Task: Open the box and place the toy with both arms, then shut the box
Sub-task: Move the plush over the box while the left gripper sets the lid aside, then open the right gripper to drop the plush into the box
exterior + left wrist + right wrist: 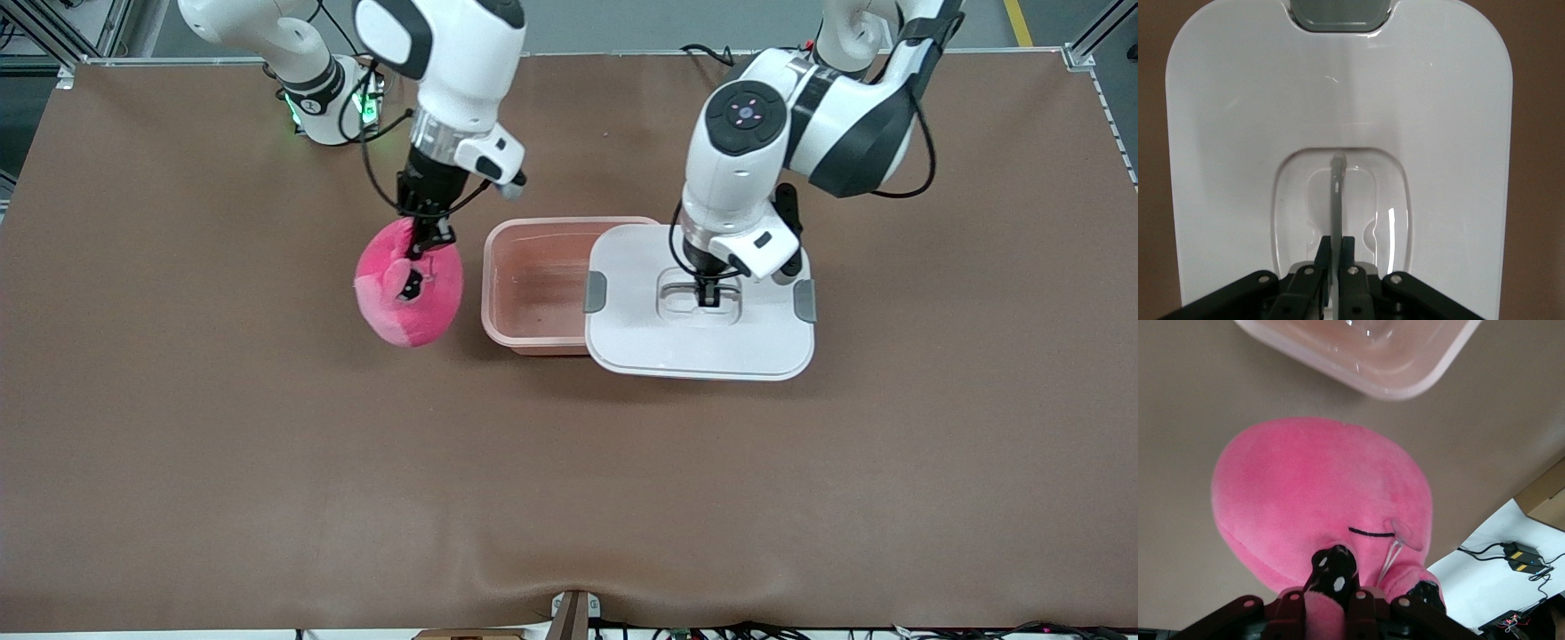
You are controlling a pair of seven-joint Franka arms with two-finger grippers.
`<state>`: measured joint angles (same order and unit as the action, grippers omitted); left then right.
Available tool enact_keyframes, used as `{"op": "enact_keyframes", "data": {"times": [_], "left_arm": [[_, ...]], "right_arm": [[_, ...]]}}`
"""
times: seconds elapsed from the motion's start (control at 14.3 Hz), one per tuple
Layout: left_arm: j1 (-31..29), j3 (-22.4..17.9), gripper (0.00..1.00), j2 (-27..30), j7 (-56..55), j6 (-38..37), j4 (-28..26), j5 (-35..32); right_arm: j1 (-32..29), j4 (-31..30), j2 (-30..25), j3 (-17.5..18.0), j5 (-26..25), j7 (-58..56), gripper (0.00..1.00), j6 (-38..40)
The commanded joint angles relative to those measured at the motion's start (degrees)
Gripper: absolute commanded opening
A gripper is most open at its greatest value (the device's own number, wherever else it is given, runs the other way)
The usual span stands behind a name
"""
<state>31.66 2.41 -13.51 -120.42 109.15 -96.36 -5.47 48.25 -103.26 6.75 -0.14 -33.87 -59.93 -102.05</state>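
The 2 arms reach down from the top of the front view. The right gripper (425, 238), at upper left of centre, points down, clamped tight. The left gripper (709, 293), right of centre, also points straight down, pinched together.

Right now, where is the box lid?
The lid hangs from the left gripper, shut on its handle, partly over the open box at its left-arm end.
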Motion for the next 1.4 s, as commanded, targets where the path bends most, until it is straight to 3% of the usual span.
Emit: {"op": "enact_keyframes", "data": {"times": [0.0, 0.28, 0.49, 0.56, 0.63, 0.7, 1.33], "left_arm": [[-2.56, 0.67, 0.00, 3.23, 3.51, -0.16, -3.40, -0.33], [-6.15, 0.67, 0.00, 5.33, 7.81, -0.25, -5.15, -0.33], [-8.97, 0.75, 0.00, 6.92, 12.74, -0.25, -6.73, -0.24], [-9.85, 0.76, 0.00, 7.44, 14.23, -0.25, -7.09, -0.24], [-10.56, 0.76, 0.00, 7.62, 15.81, -0.34, -7.18, -0.16], [-11.26, 0.76, 0.00, 7.63, 16.96, -0.34, -7.53, -0.15], [-16.19, 0.76, 0.00, 8.68, 26.11, -0.34, -9.20, 3.19]], "right_arm": [[5.52, 5.42, 5.09, -0.74, -0.58, 5.07, 0.00, 4.21], [9.75, 15.69, 14.67, -0.74, -0.40, 6.58, 0.00, 9.04], [12.91, 17.57, 17.32, -0.74, -0.67, 9.12, 0.00, 10.64], [13.53, 17.65, 17.76, -0.82, -1.10, 10.26, 0.05, 10.64], [13.71, 17.65, 18.03, -0.82, -1.28, 10.80, 0.45, 10.73], [13.63, 17.83, 18.03, -0.91, -1.20, 10.80, 0.99, 10.64], [14.24, 21.96, 17.33, -1.52, -1.11, 11.15, 1.00, 19.69]]}}
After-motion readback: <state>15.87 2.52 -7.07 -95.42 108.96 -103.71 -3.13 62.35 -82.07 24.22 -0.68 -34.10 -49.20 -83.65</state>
